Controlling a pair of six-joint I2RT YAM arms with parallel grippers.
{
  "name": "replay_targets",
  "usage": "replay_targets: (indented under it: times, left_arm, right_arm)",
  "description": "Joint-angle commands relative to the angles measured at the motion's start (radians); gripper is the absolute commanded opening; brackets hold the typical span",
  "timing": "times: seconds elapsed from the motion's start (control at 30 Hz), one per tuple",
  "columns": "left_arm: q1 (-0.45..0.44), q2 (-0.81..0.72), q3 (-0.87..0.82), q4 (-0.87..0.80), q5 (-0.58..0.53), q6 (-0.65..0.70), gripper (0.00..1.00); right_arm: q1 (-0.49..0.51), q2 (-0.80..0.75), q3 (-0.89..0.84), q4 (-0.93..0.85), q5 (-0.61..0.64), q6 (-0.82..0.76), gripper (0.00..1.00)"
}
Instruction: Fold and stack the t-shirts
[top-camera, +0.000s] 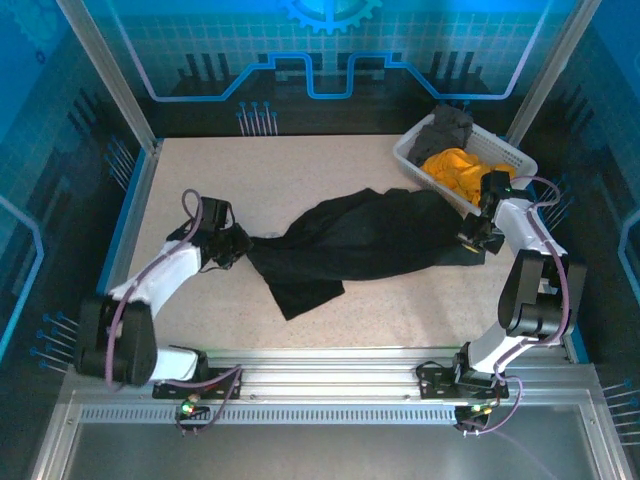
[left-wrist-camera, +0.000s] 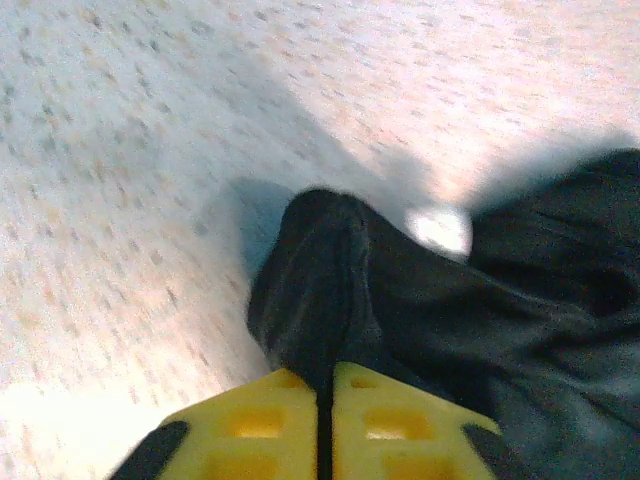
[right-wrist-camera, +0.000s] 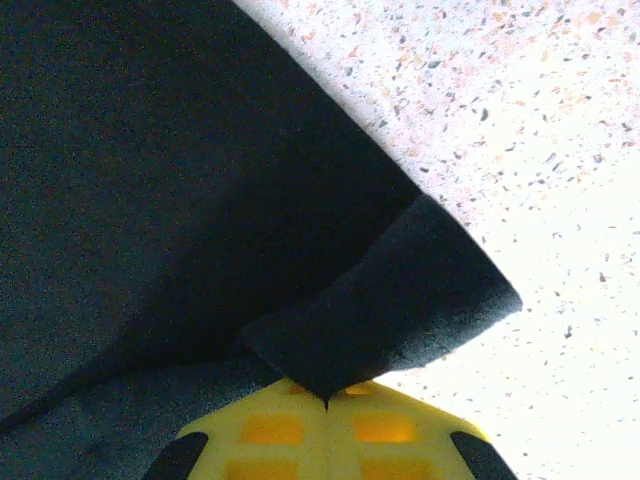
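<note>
Black t-shirt (top-camera: 360, 240) lies crumpled across table (top-camera: 300, 170); left gripper (left-wrist-camera: 322, 378) pinches its left end, jaws narrow; right gripper (right-wrist-camera: 326, 398) clamps its right corner; orange-yellow t-shirt (top-camera: 455, 168) and dark grey t-shirt (top-camera: 450, 125) sit in basket (top-camera: 413, 157)

the black t-shirt (top-camera: 370, 240) is soft matt cloth, finely woven. the table (top-camera: 300, 170) looks smooth, speckled and stone-like. the basket (top-camera: 412, 160) at upper right is white plastic lattice.
</note>
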Motion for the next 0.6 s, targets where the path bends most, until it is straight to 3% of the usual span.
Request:
replay_targets:
  times: [0.0, 0.07, 0.2, 0.43, 0.57]
  left_arm:
    - [0.03, 0.062, 0.025, 0.12, 0.034, 0.078, 0.25]
    - [0.034, 0.058, 0.027, 0.111, 0.04, 0.101, 0.43]
    - [0.032, -0.066, -0.05, 0.017, 0.025, 0.109, 0.49]
    - [0.005, -0.403, -0.272, -0.098, 0.044, 0.019, 0.45]
    - [-0.057, -0.437, -0.355, 0.019, 0.074, -0.007, 0.42]
  right_arm:
    - [0.027, 0.012, 0.019, -0.018, -0.024, -0.014, 0.0]
    - [0.043, 0.009, 0.011, -0.02, -0.028, -0.012, 0.0]
    - [0.064, 0.0, -0.01, -0.019, -0.027, -0.002, 0.0]
    - [0.072, -0.004, -0.027, -0.011, -0.034, 0.004, 0.0]
    - [0.072, -0.001, -0.022, -0.011, -0.034, 0.003, 0.0]
